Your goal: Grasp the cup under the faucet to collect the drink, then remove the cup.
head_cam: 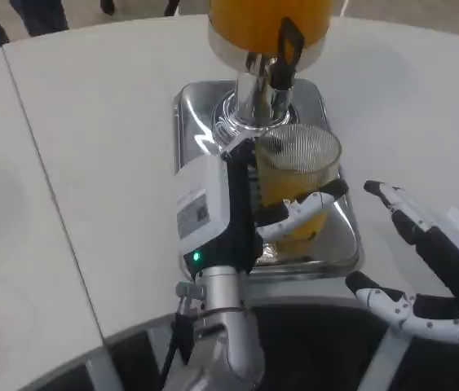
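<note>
- Your right hand [425, 269] waits with fingers spread, holding nothing, near the desk's [99, 147] front edge.
- Your left hand [237, 212] wraps the cup [298, 175] from its left.
- It stands upright on the drip tray [339, 244], below the faucet [274, 85].

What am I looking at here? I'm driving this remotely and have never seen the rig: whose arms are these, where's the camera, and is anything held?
You see through a camera on the humanoid robot's head, looking down at a white table. The silver arms are its own. The left hand wraps its fingers around a clear cup holding orange drink, standing on a shiny metal drip tray under the faucet of an orange drink dispenser. The right hand waits beside the tray, fingers apart, holding nothing.
</note>
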